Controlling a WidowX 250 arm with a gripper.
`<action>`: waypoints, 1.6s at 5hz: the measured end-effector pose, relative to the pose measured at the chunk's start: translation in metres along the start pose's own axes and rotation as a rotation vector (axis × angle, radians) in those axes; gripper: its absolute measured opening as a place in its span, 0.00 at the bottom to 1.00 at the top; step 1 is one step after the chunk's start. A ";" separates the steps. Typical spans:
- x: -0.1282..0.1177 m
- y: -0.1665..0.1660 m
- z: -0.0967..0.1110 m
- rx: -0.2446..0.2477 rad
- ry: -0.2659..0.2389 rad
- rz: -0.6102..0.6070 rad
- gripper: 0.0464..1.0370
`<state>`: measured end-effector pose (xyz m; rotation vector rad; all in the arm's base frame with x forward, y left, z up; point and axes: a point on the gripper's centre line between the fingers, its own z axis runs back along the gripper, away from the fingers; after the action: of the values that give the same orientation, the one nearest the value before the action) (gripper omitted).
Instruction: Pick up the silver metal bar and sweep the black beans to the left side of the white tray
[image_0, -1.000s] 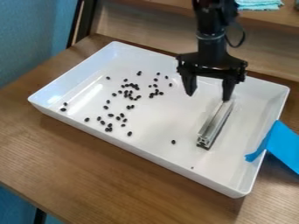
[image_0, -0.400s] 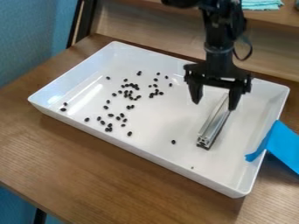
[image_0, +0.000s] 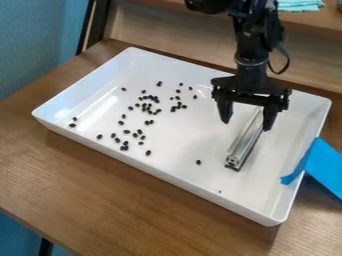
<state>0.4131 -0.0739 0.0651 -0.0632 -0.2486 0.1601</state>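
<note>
As 2 spread fingers (image_0: 270, 117) point down, gripper (image_0: 246, 126) hangs near metal bar (image_0: 243, 144).

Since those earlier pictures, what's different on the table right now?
The black two-finger gripper has come down toward the viewer and slightly to the picture's right, over the long silver metal bar. Its fingers are still apart, and nothing was gripped or let go. The bar, the small black bean-like pieces, the white rectangular tray and the bright blue strip stayed put.
</note>
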 end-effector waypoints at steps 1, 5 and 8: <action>-0.002 -0.001 -0.003 0.002 -0.002 0.006 0.96; -0.006 0.010 -0.022 0.045 0.023 -0.005 0.34; -0.001 0.080 -0.022 0.078 0.056 0.000 0.34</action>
<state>0.4057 0.0033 0.0365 0.0094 -0.1860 0.1672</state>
